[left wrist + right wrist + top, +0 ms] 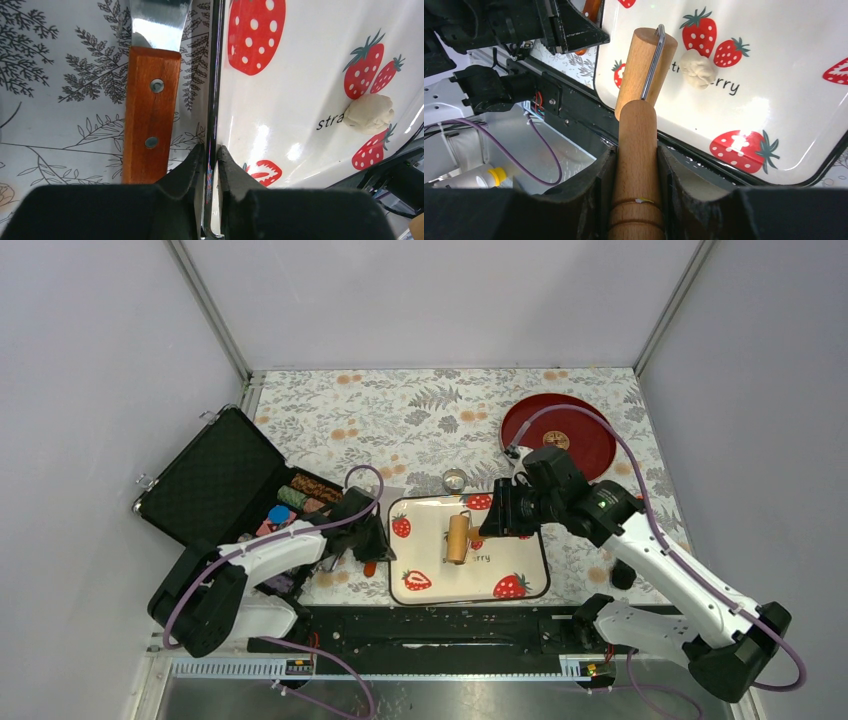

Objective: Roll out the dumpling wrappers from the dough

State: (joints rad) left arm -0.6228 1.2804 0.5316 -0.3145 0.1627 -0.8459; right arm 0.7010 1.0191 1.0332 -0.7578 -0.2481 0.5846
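Observation:
The dough is a small pale lump lying on the strawberry tray, just right of the wooden roller. My right gripper is shut on the roller's handle and holds the drum over the tray, beside the lump. My left gripper is shut on the tray's left rim, one finger inside it and one outside. In the left wrist view the dough lies far right on the tray. The dumpling wrappers are out of view.
A scraper with a wooden handle lies on the patterned cloth just outside the tray's left rim. A small metal ring cutter sits behind the tray. A red plate is back right, and an open black case stands at the left.

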